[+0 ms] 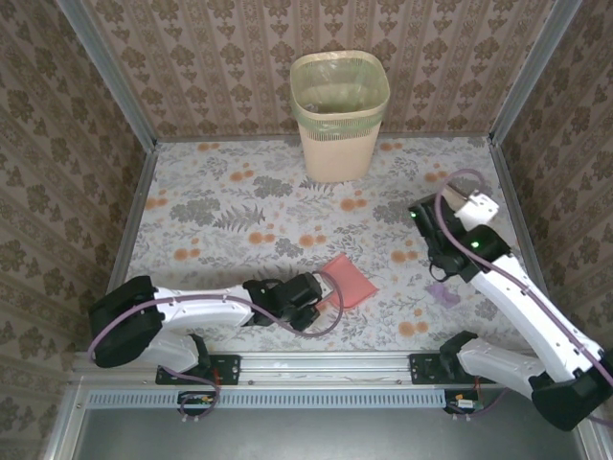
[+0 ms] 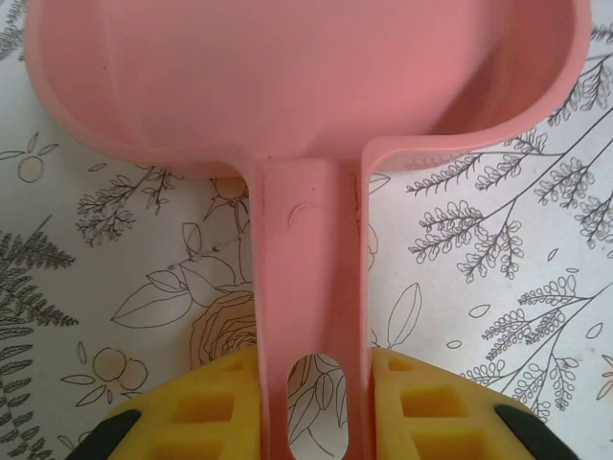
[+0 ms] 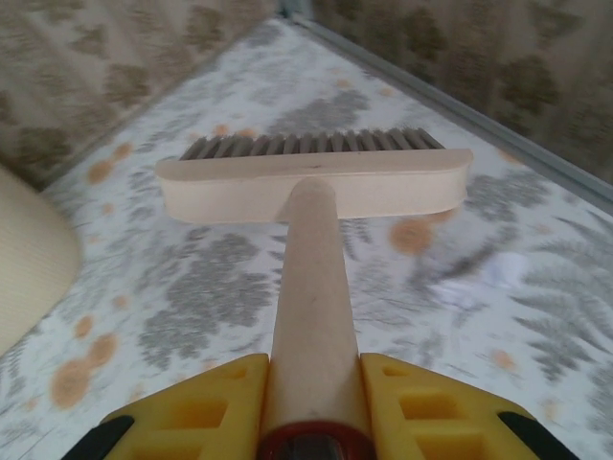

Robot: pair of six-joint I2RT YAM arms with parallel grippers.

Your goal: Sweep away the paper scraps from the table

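Both grippers are busy. The left gripper [image 2: 311, 407] is clamped on the flat handle of a pink plastic dustpan [image 2: 306, 77], and the right gripper [image 3: 314, 402] is squeezing the round handle of a pale wooden brush [image 3: 311, 187]. A crumpled lilac paper scrap [image 1: 442, 293] lies on the flower-print cloth table [image 1: 220, 211] just beside the right arm, well apart from the dustpan.

1 lilac scrap [image 1: 443, 293], crumpled, lying on table [image 1: 220, 192], right side nr front edge. Whitish bits [image 3: 465, 290], blurred, on it too. Print: grey leaves, orange flowers.
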